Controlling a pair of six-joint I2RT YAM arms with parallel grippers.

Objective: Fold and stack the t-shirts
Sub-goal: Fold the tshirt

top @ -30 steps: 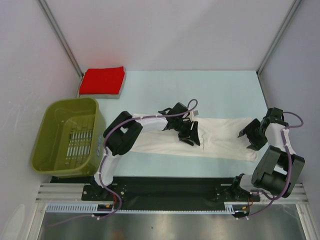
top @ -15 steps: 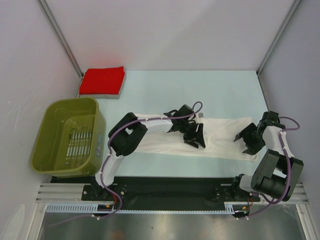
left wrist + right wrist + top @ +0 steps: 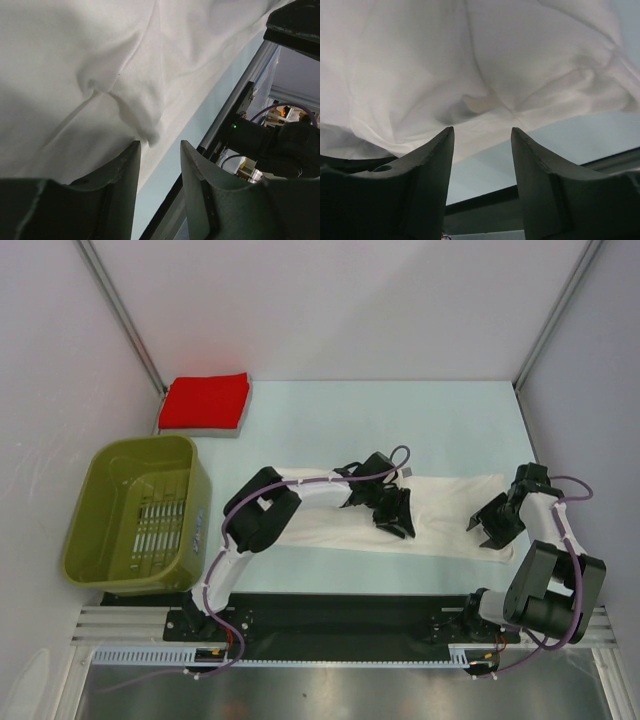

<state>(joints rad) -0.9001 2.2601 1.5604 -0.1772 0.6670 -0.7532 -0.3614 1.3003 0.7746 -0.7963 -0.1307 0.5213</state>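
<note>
Your 2 arms moved nearer the front edge of the white t-shirt [image 3: 450,515], spread as a strip on the counter [image 3: 400,420]. Your left jaws and right jaws stood part open over cloth folds, nothing pinched yet. Folded red t-shirt [image 3: 205,400] sat far left. Grab looked imminent.
</note>
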